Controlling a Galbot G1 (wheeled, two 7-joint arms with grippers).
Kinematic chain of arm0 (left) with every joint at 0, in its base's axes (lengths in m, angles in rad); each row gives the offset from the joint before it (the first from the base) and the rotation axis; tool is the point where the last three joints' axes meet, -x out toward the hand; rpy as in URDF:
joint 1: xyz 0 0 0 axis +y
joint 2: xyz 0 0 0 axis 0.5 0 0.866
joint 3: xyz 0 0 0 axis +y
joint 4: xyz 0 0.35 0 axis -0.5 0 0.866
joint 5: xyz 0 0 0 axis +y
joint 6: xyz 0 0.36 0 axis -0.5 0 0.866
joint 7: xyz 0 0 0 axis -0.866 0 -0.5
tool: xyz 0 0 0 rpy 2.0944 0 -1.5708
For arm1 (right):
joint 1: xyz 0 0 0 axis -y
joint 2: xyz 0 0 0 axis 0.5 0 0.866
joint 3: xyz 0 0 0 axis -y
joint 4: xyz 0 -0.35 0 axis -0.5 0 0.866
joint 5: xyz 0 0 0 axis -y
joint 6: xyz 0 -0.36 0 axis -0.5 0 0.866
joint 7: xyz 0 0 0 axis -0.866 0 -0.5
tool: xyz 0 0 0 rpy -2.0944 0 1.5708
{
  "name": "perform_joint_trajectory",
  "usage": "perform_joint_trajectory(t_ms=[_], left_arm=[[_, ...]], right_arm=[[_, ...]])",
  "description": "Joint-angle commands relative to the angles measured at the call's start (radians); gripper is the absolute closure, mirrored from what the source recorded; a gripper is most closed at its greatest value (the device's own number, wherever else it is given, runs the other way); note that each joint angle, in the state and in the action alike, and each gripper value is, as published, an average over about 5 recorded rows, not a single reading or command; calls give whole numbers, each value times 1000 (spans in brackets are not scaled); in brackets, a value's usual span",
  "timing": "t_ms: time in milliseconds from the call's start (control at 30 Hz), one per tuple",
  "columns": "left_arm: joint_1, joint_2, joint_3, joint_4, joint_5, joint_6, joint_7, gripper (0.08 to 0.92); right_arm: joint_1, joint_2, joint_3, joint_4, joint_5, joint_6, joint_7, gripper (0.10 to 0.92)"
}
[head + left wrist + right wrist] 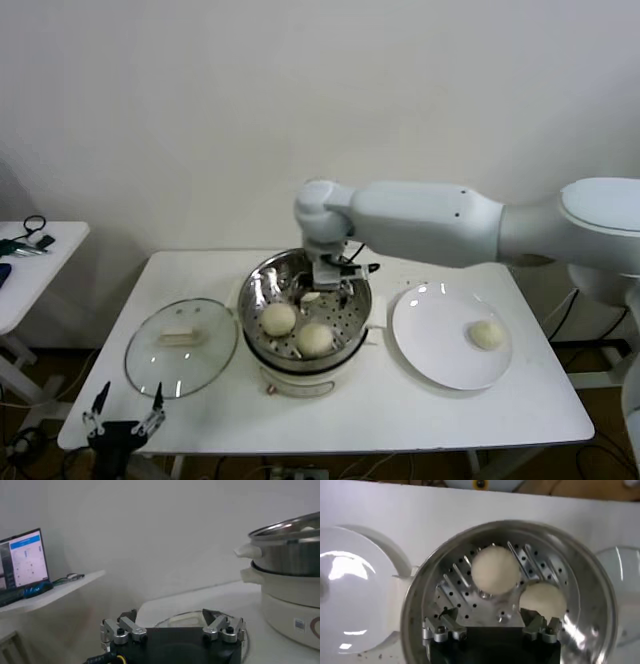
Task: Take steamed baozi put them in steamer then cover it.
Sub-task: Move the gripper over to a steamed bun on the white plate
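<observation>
My right gripper (pixel 322 285) hovers spread, holding nothing, over the steamer (pixel 353 335); three baozi (pixel 279 319) lie inside.

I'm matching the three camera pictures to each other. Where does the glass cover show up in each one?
Head view: cover flat on the table, left of the steamer.
Left wrist view: cover just behind the left gripper.
Right wrist view: cover at the frame's edge.
Shared landmark: the steamer.

Glossy white arm (pixel 430 225), black end effector (pixel 492 632)
</observation>
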State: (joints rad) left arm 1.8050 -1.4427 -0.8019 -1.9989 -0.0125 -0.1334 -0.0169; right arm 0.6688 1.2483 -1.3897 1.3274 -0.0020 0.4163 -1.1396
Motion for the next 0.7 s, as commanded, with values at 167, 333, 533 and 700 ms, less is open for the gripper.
perform_joint_trajectory(t_ms=[167, 333, 533, 700], left_arm=[[-9, -7, 6, -20, 15, 7, 1, 177], [-3, -4, 9, -27, 22, 5, 2, 177], [-3, -7, 8, -32, 25, 6, 0, 177], [-4, -10, 5, -36, 21, 14, -3, 177]], right_arm=[[144, -314, -118, 2, 361, -462, 126, 203], [108, -455, -110, -4, 373, -571, 101, 203], [-87, -630, 2, -6, 247, -624, 66, 203], [-304, -720, 179, -43, 136, -626, 63, 203]])
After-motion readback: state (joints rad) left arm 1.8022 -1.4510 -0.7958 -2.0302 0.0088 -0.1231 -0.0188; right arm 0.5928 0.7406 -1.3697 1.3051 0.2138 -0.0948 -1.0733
